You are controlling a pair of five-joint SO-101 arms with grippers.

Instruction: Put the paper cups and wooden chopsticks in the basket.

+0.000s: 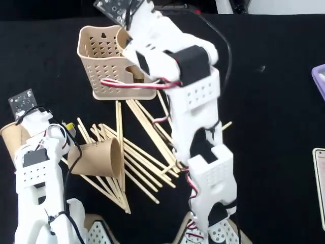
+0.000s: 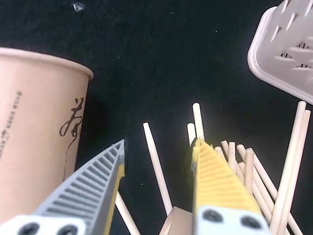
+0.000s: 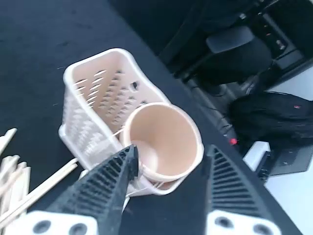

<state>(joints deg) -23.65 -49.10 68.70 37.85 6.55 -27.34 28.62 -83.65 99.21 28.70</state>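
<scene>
Right gripper: mine, spread, not pinching, over 1 paper cup that sits mouth-up in the basket.

Left gripper: spread above the wooden chopsticks scattered on the table. A 2nd cup stands just beside it, and a 3rd cup lies on its side on the sticks.

Judgement: the cups are light and thin-walled and will crush, so I would grip them gently at the rim. The sticks are stiff and slender and apt to roll, so I would pinch them mid-length.
</scene>
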